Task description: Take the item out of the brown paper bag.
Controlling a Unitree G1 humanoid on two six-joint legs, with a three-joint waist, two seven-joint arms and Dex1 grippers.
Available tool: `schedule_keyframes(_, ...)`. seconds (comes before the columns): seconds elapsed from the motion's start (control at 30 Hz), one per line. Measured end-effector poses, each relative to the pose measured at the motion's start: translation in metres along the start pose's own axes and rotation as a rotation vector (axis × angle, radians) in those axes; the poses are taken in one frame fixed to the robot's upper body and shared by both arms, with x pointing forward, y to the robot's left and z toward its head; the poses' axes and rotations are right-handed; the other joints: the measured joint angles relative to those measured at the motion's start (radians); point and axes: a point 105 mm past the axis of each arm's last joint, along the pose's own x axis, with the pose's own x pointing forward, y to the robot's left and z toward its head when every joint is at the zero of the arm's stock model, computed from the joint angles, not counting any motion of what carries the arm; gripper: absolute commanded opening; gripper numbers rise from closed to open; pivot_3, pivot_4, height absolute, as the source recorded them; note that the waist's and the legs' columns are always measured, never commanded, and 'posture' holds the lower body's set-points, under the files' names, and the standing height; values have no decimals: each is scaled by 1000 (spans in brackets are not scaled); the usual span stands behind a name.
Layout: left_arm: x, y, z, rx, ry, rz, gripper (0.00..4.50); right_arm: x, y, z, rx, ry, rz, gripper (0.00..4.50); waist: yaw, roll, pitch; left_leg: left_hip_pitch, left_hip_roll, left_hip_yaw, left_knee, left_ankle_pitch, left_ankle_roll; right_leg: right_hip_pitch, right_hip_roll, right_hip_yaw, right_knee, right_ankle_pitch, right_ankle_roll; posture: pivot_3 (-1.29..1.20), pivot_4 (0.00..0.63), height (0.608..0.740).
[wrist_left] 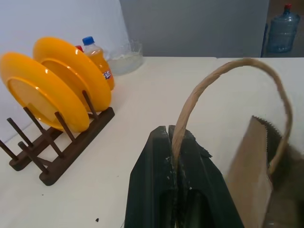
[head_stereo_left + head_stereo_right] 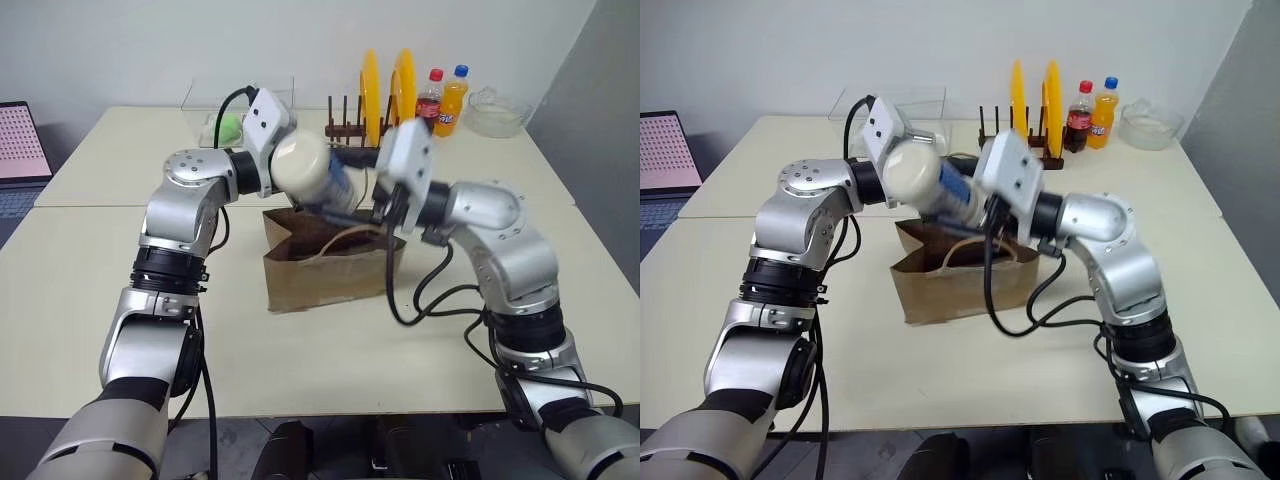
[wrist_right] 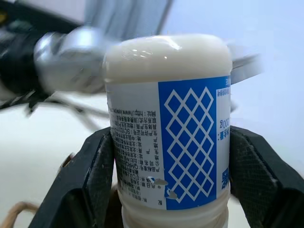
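Bottle: the white bottle with its blue diamond-pattern label sits between my right gripper's two black fingers, which press on its sides. I hold it lying roughly level, raised above the bag's open mouth.
Right gripper: clamped on the bottle.
Bag: the brown paper bag stands on the pale table, directly under the bottle.
Left gripper: my left gripper is pinched closed on one tan loop handle of the bag, holding it up from the bag's far side.
Behind the bag: a wooden rack with two yellow plates, then a cola bottle and an orange soda bottle beside a glass bowl.
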Motion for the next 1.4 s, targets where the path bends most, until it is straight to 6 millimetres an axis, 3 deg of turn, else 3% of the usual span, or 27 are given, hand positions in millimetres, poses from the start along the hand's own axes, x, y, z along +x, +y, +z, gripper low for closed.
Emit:
schedule_keyframes(0.2, 0, -1, -2, -5, 7, -1, 0, -48, -69, 34, -80, -18, -298, 3054, 2, 0, 0, 0, 0, 1, -1, 0, 0, 0, 0, 0, -1, 0, 0, 0, 150, 740)
schedule_keyframes(0.33, 0, -1, -2, -9, 9, -3, 0, -84, -90, 27, -204, 140, -389, 3054, 1, 0, 0, 0, 0, 2, -3, 0, 1, 0, 0, 1, -2, 0, 0, 0, 150, 740)
schedule_keyframes(0.4, 0, -1, -3, -10, 11, -2, 0, -103, -94, 5, -261, 280, -401, 3054, 1, 0, 0, 1, 0, 3, -4, 0, 1, 0, 0, 1, -2, 0, 0, 0, 150, 740)
schedule_keyframes(0.47, -1, 0, -2, -10, 12, 1, 0, -122, -89, -29, -299, 462, -358, 3054, 1, 0, 0, 1, 0, 4, -4, 0, 1, 0, 0, 2, -2, 0, 0, 0, 150, 740)
schedule_keyframes(0.67, -4, 4, 0, 0, 16, 14, 0, -170, -47, -141, -242, 876, -121, 3054, -7, 1, 1, 2, 0, 8, -4, 0, 1, -1, 0, 5, -1, -1, 1, 0, 150, 740)
schedule_keyframes(0.8, -4, 3, 1, 2, 15, 12, 0, -179, -35, -176, -240, 984, -12, 3054, -8, 1, 1, 3, 1, 8, -4, 0, 1, -1, 0, 6, 0, -1, 1, 0, 150, 740)
schedule_keyframes(0.9, -4, 1, 3, 12, 8, 5, 0, -176, -38, -182, -270, 998, 35, 3054, -7, 1, 1, 3, 1, 8, -4, 0, 1, -1, 0, 5, -1, 0, 1, 0, 150, 740)
schedule_keyframes(1.03, -4, -1, 4, 15, 6, 1, 0, -176, -39, -189, -257, 999, 65, 4379, -6, 1, 1, 3, 1, 8, -4, 2, -2, 0, 0, 5, -1, 0, 1, 0, 150, 740)
schedule_keyframes(1.07, -5, -2, 3, 12, 8, 0, 0, -177, -37, -192, -246, 1004, 81, 4472, -5, 1, 1, 3, 1, 8, -4, 2, -2, 0, 0, 5, -1, 0, 1, 0, 150, 740)
schedule_keyframes(1.3, -6, -4, 0, 1, 15, 5, 0, -174, -36, -186, -231, 988, 124, 4472, -5, 1, 1, 3, 1, 8, -4, 2, -2, 0, 0, 5, -1, 0, 0, 0, 150, 740)
schedule_keyframes(1.4, -8, -4, -3, -10, 23, 15, 0, -175, -37, -164, -241, 951, 121, 4472, -2, 1, 1, 2, 1, 6, -4, 2, -2, 0, 0, 4, -1, 0, 1, 0, 150, 740)
